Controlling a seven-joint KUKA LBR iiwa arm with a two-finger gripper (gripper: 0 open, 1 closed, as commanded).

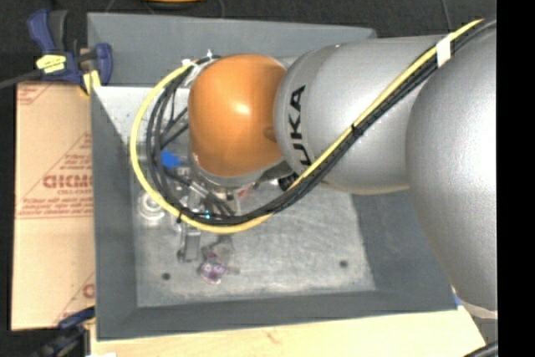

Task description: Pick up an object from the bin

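Hovering low, the gripper [191,247] has a small purplish piece [213,270] just beside it. Its opening cannot be told; centring before closing seems wise.

Black letters "UKA" readable, running down the silver arm [334,121], beside its orange cover [234,113]

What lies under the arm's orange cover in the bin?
Below it the gripper hangs over the bin floor, beside a small pale purple thing; a whitish round thing lies left. Whatever lies beneath the cover and arm is hidden.
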